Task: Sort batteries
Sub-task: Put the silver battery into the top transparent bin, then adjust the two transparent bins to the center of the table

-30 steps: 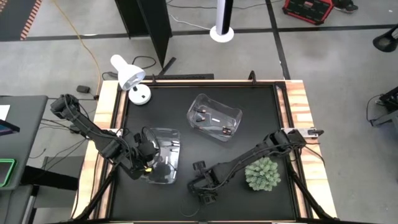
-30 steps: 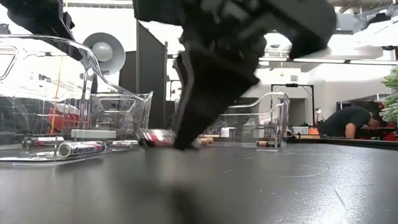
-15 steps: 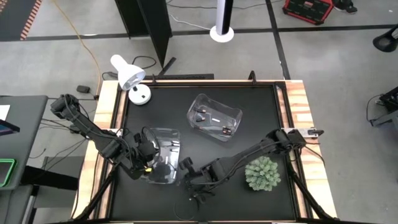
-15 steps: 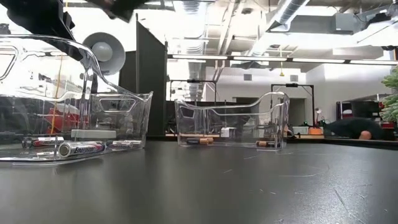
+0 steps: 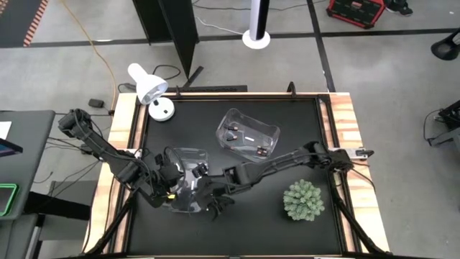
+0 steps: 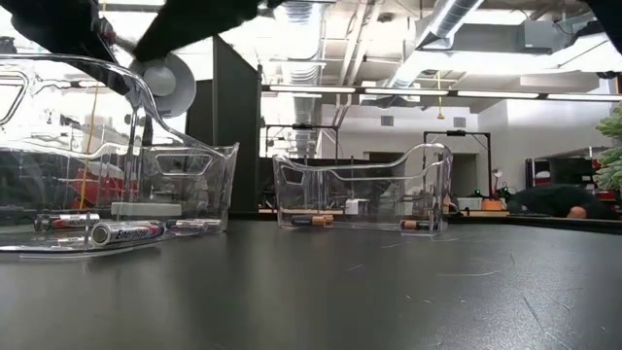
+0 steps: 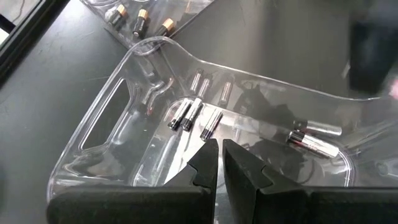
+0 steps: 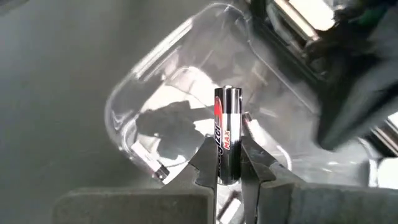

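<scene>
The right gripper (image 8: 228, 167) is clamped on a silvery battery (image 8: 227, 134) with a red and black label, holding it upright over the near clear bin (image 5: 188, 180), whose rim lies just below it. The left gripper (image 7: 219, 163), fingers pressed together and holding nothing, hangs over the same bin from the other side, so the two arms crowd that corner of the black table (image 5: 302, 137). Inside the near bin lie several silvery batteries (image 7: 194, 114), some side by side, others (image 7: 314, 138) apart. The far clear bin (image 5: 248, 135) holds dark batteries with copper ends (image 7: 141, 19). A white desk lamp (image 5: 149, 89) stands at the far left corner, and a green spiky plant (image 5: 303, 201) sits near the right arm, well clear of both bins.
</scene>
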Motion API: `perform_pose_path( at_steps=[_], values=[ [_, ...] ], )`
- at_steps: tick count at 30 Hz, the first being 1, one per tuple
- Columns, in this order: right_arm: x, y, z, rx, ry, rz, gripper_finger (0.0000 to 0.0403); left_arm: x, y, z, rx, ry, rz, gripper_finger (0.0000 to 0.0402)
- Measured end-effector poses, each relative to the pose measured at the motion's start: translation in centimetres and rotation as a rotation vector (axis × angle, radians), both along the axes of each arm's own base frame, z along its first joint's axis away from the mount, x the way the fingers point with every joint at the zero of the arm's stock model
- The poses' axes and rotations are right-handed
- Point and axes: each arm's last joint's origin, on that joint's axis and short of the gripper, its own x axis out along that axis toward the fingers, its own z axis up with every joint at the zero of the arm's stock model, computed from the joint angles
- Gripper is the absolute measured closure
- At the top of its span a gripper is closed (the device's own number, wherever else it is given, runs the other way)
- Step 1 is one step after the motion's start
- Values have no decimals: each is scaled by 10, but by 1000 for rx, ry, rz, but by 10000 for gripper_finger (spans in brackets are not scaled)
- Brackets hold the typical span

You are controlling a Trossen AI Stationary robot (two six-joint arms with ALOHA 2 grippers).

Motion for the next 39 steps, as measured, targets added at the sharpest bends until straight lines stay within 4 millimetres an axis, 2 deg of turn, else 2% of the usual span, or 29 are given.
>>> perform_pose_path(
  at_steps=[2, 4, 8, 15, 19, 33, 39],
  values=[
    [3, 0, -8, -12, 14, 19, 360, 0, 0, 0, 1, 0, -2, 381],
    [9, 3, -27, -16, 41, 54, 360, 0, 0, 0, 2, 0, -2, 381],
    [14, 5, -42, -36, 47, 88, 360, 1, 0, 1, -3, -6, -2, 381],
    [14, -1, -46, -68, 81, 145, 360, 1, -1, 1, 3, -10, -16, 381],
    [13, 3, -47, -68, 84, 157, 352, 1, -1, 1, 4, -9, -16, 381],
    [12, 7, -46, -75, 79, 173, 266, 1, -1, 1, 5, -8, -16, 381],
    [13, 9, -45, -120, 60, 187, 246, 1, -1, 1, 5, -7, -16, 381]
  ],
)
